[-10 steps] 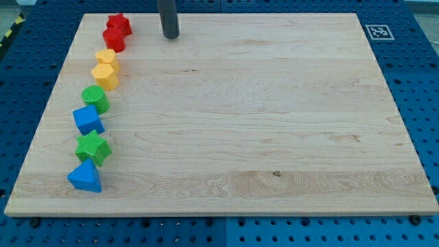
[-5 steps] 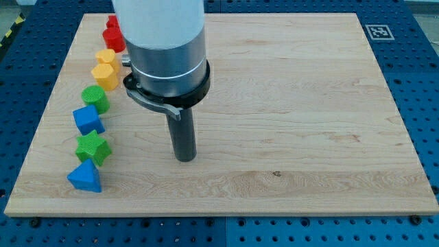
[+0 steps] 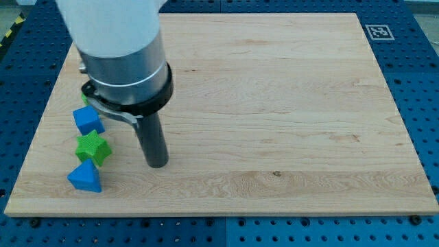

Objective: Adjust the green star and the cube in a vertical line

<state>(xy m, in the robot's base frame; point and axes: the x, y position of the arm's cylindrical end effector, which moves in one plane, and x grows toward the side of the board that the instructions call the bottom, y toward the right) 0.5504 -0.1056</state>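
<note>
Item, wooden board (image 3: 288, 103), lying on a blue perforated bench; item, my tip (image 3: 158, 165), the lower end of a dark rod, standing on the board near the view's lower left, to the view's right of the green star (image 3: 92, 147) and near it, with bare wood between, touching no block; item, blue cube (image 3: 88, 119), just above the green star in the view and set a little to the view's left of it, their edges close or meeting, which I cannot tell; item, blue wedge-like block (image 3: 85, 177), just below the star; other blocks toward the view's top left are hidden behind the arm's pale and grey body. Step in hand, by judgement: the approach to the star from its right-hand side, no push yet begun; the pair already stands nearly one above the other, so little seems left. Next move, by judgement: a short, light nudge of the star toward the view's left to bring it under the cube; too long a stroke could disturb the wedge block or the cube. Jaws: none fitted; the rod holds nothing and touches only the board.
</note>
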